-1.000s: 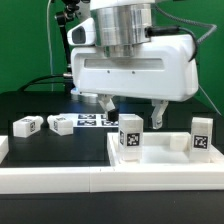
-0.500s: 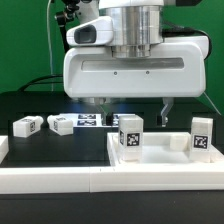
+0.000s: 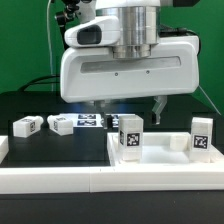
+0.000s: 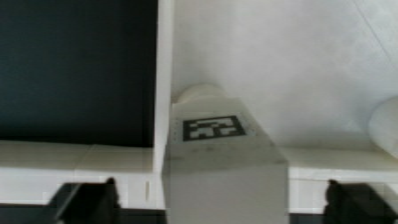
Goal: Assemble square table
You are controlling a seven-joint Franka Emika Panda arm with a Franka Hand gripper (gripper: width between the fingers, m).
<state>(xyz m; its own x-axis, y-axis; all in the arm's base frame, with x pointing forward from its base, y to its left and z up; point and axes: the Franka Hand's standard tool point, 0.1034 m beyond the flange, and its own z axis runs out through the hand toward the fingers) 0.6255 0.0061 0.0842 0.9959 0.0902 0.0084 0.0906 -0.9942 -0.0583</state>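
Counting one slab, four legs: two upright, seemingly two lying.

White boxy gripper, rounded corners, silver cylindrical wrist, 2 dark fingers

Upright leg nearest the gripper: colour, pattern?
White leg with a black-and-white square tag; exterior view shows it best.
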